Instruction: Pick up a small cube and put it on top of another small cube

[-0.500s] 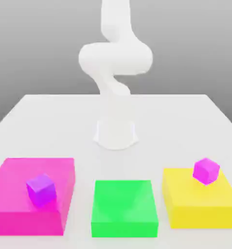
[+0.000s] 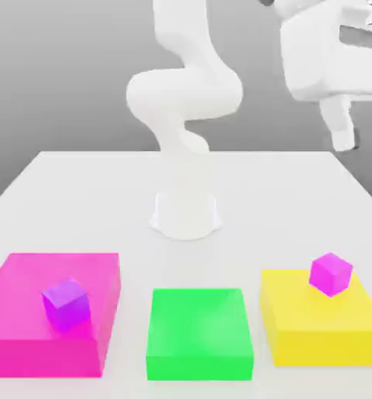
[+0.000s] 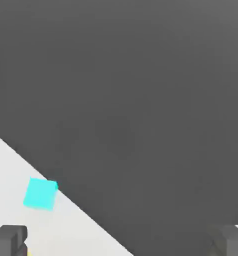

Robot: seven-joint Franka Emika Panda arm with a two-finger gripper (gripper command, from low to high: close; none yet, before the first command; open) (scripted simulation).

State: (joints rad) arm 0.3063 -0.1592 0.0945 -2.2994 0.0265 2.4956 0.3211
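My jaws stand wide open with nothing between them, high above the tabletop [image 2: 243, 187] at the exterior view's right. Status: no stack made. The violet cube [image 2: 66, 305] appears to sit on the pink block [image 2: 44, 356]; the magenta cube [image 2: 331, 274] is at the yellow block [image 2: 327, 347], by its far edge. A cyan piece [image 3: 40, 193] lies near the tabletop's edge in the hand view. Remaining, as I judge it: approach, grasp, lift, place, release.
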